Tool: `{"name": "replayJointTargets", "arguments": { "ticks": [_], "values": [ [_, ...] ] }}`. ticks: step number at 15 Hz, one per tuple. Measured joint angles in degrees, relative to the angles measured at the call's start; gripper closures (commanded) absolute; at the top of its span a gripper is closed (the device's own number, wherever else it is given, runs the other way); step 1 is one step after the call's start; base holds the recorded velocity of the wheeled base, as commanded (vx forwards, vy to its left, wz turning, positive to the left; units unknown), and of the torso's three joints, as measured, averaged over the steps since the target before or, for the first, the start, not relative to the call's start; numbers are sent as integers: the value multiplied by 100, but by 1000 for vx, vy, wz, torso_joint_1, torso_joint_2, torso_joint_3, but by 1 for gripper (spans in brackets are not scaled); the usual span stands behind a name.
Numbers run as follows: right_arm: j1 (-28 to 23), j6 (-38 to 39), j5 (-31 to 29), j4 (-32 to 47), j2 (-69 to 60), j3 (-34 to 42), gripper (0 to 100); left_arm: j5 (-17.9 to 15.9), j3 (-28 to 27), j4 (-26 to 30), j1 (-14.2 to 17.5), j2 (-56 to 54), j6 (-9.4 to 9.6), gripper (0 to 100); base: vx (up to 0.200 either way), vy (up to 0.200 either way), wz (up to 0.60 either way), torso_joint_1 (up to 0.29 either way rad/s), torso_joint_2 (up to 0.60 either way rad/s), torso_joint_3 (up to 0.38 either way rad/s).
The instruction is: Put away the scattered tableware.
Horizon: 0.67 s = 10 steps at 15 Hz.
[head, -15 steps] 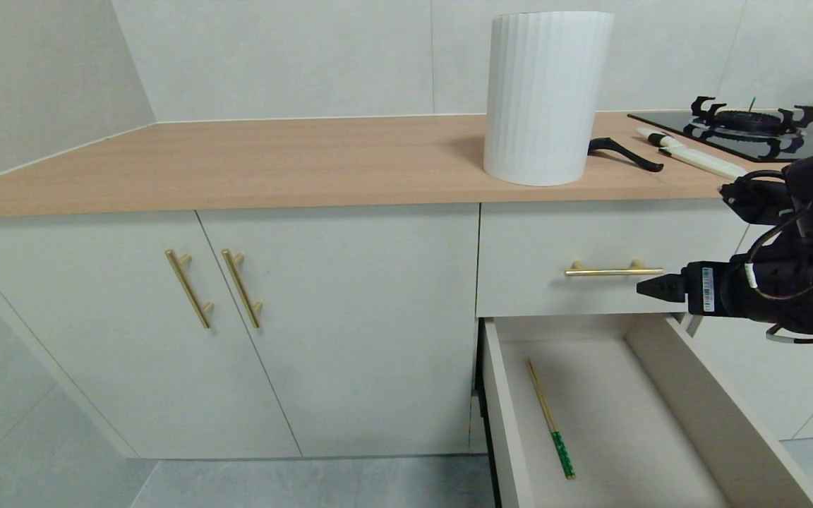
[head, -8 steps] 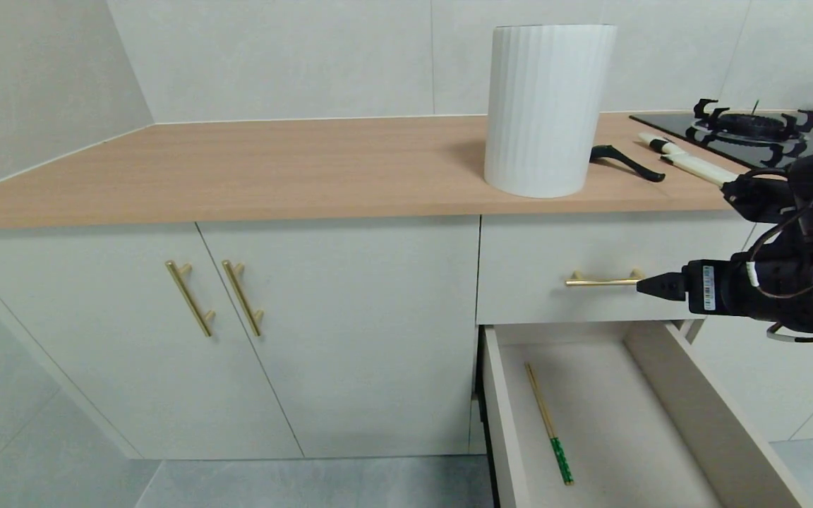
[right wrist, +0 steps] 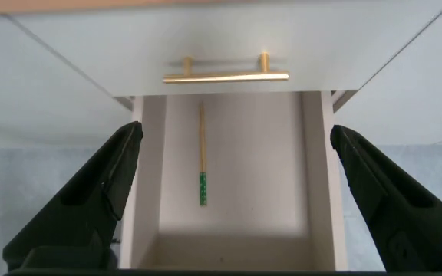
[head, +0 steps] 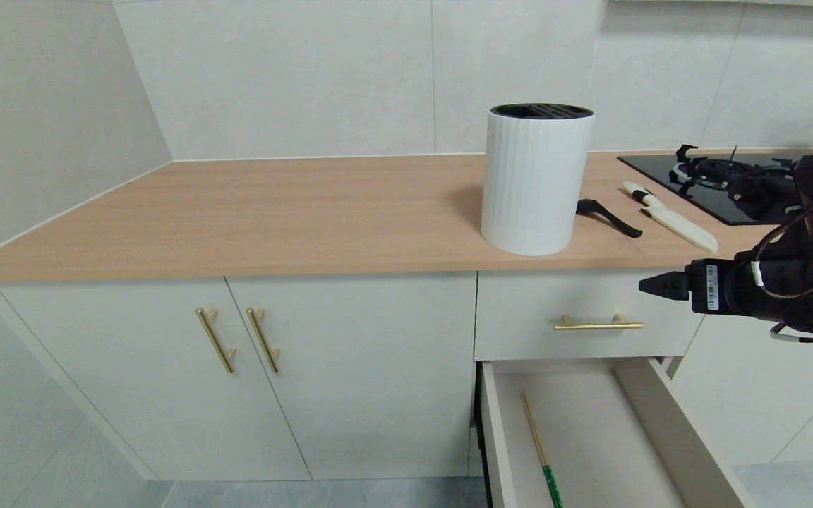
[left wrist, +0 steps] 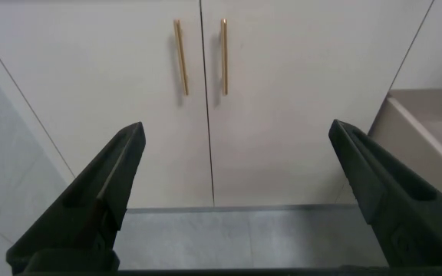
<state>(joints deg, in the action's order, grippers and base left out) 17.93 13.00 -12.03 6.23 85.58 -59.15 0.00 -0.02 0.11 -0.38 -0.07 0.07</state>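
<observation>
A pair of wooden chopsticks with green ends (head: 538, 451) (right wrist: 202, 165) lies in the open lower drawer (head: 667, 430) (right wrist: 317, 176). On the counter a white knife (head: 669, 216) and a black-handled utensil (head: 607, 216) lie to the right of a white ribbed holder (head: 533, 180) with a black slotted top. My right gripper (head: 650, 284) (right wrist: 232, 199) hangs open and empty above the drawer, in front of the shut upper drawer. Facing the cabinet doors, my left gripper (left wrist: 236, 199) is open and holds nothing.
A black hob (head: 720, 180) with pan supports sits at the counter's right end. The upper drawer has a gold bar handle (head: 597, 325) (right wrist: 225, 76). Two cabinet doors with gold handles (head: 237, 340) (left wrist: 202, 56) stand shut on the left. The counter (head: 272, 212) left of the holder is bare.
The head view has shifted: counter and drawers sit lower in the picture and the holder's top shows. My right gripper now only looks higher against the cabinet, above the upper drawer's handle.
</observation>
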Motion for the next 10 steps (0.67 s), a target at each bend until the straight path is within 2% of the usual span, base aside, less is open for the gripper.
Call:
{"name": "replayJointTargets", "arguments": {
  "ticks": [8, 10],
  "values": [
    [-2, 2, 0, 0, 26, 6, 0, 0, 0, -1, 5, 0, 2, 0, 0, 0, 0, 205, -488, -281],
    [-2, 2, 2, -7, 41, 11, 0, 0, -2, -6, 2, 0, 2, 0, 0, 0, 0, 88, -195, -102]
  ]
}}
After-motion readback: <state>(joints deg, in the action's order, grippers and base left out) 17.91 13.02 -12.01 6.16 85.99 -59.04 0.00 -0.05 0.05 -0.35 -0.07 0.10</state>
